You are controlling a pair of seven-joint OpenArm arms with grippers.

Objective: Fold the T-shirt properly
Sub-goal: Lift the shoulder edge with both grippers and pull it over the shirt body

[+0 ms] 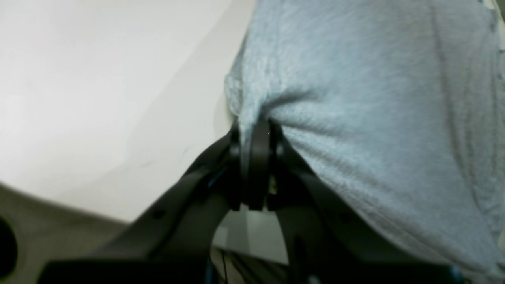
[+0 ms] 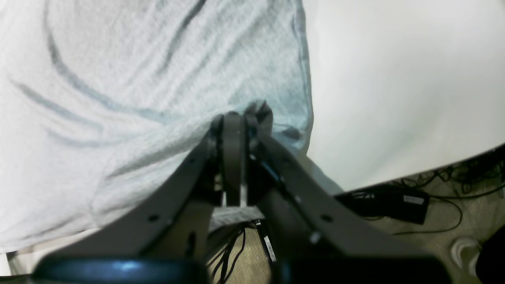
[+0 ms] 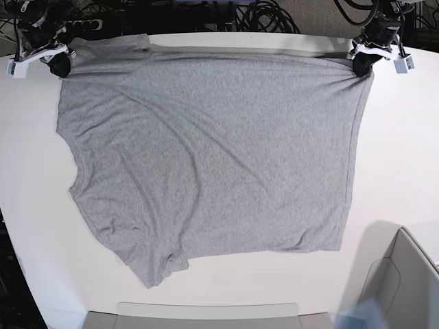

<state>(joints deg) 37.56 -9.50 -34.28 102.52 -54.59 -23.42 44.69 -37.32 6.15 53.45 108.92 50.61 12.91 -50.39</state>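
The desk is white and carries the T-shirt, which lies spread flat over most of its middle, plain grey side up, reaching from the far edge toward the near edge. The collar dips in on the side toward the desk's left edge, one sleeve points to the near left corner, and the straight hem runs along the side toward the right edge.

The two far corners of the cloth are each pinched. At the far right corner of the desk the left hand is closed on the hem corner; in the left wrist view its jaws meet on a bunched fold of the T-shirt just past the left hand. At the far left corner the right hand is clamped on the shoulder and sleeve area; the right wrist view shows the right hand with a knot of T-shirt fabric squeezed between its jaws.

Both wrist views are soft and blurred. Any lettering cannot be made out. Both arms are mostly cut off by the far edge of the base view, reaching in low from beyond the desk.

A grey box sits at the near right corner, partly out of frame.
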